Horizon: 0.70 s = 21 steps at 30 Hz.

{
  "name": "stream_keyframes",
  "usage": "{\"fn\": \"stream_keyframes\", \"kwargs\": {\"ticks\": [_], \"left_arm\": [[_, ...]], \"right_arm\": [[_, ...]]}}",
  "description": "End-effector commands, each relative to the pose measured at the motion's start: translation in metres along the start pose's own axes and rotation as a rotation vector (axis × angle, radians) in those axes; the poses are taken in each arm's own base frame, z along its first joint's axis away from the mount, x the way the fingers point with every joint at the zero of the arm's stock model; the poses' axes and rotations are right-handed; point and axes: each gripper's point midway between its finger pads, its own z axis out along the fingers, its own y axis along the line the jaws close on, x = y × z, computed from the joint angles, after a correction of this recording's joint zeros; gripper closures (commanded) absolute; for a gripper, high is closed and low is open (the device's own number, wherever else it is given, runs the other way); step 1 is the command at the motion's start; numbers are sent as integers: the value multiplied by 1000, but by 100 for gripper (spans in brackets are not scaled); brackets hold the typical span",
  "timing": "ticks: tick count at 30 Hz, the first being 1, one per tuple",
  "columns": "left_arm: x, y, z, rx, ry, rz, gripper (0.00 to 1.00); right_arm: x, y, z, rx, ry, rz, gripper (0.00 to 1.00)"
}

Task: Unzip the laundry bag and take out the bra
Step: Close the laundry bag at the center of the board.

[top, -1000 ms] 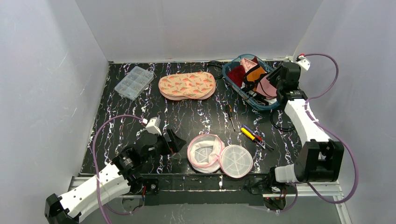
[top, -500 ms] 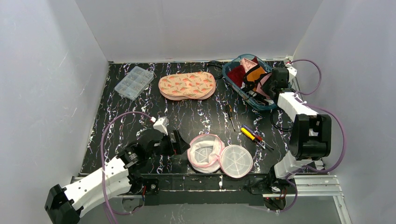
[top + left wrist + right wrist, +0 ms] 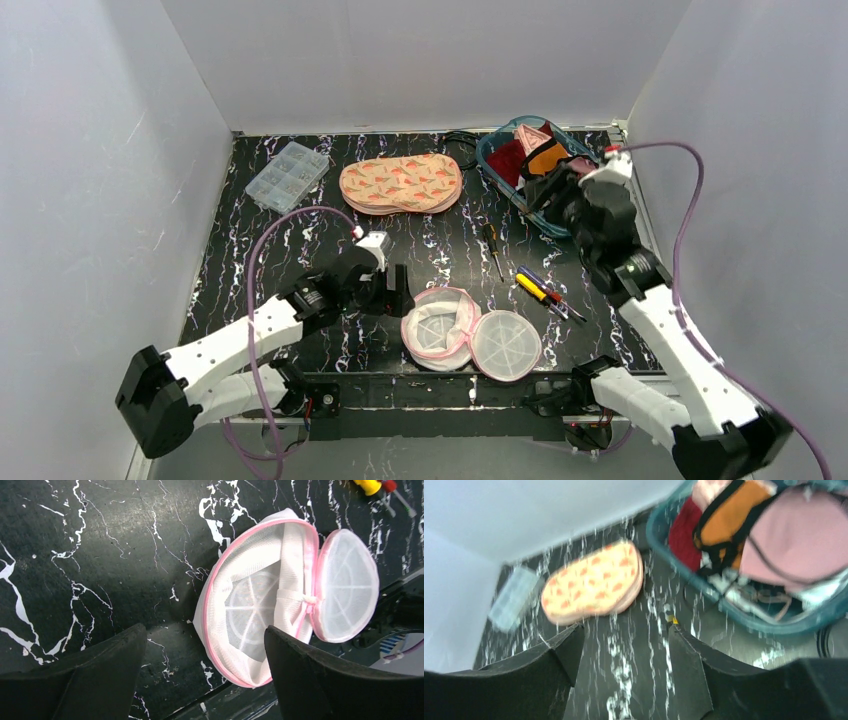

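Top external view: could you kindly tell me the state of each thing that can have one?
laundry bag: unzipped, lid flipped open, looks empty.
basket: full of garments.
left gripper: open, empty.
right gripper: open, empty, raised near the basket.

My laundry bag (image 3: pixel 260 595) is white mesh with pink trim. The table (image 3: pixel 100 555) is black with white marble veining. The pouch (image 3: pixel 400 183) is peach with an orange print. The basket (image 3: pixel 484 153) is teal; its garments (image 3: pixel 545 158) are red, orange and pink. My left gripper (image 3: pixel 205 629) is black.
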Motion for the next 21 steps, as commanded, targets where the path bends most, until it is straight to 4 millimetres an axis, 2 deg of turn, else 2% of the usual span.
{"fn": "stream_keyframes", "kwargs": {"ticks": [1, 3, 6, 11, 14, 17, 20, 21], "left_arm": [[8, 3, 7, -9, 78, 89, 17], [13, -1, 12, 9, 113, 97, 20], [19, 1, 23, 2, 138, 92, 22], [15, 1, 40, -1, 115, 90, 27], [17, -4, 49, 23, 120, 86, 34], [21, -2, 57, 13, 138, 82, 40], [26, 1, 61, 6, 155, 78, 54], [27, 1, 62, 7, 154, 70, 64]], "right_arm": [[118, -53, -43, 117, 392, -90, 30], [148, -74, -65, 149, 496, -113, 29], [181, -98, -88, 191, 581, -91, 27], [204, -101, -105, 238, 666, 27, 22], [239, -114, -123, 289, 788, 86, 20], [260, -129, -137, 340, 844, 110, 20], [268, -137, -144, 361, 855, 125, 20], [272, -139, -147, 372, 868, 130, 20]]}}
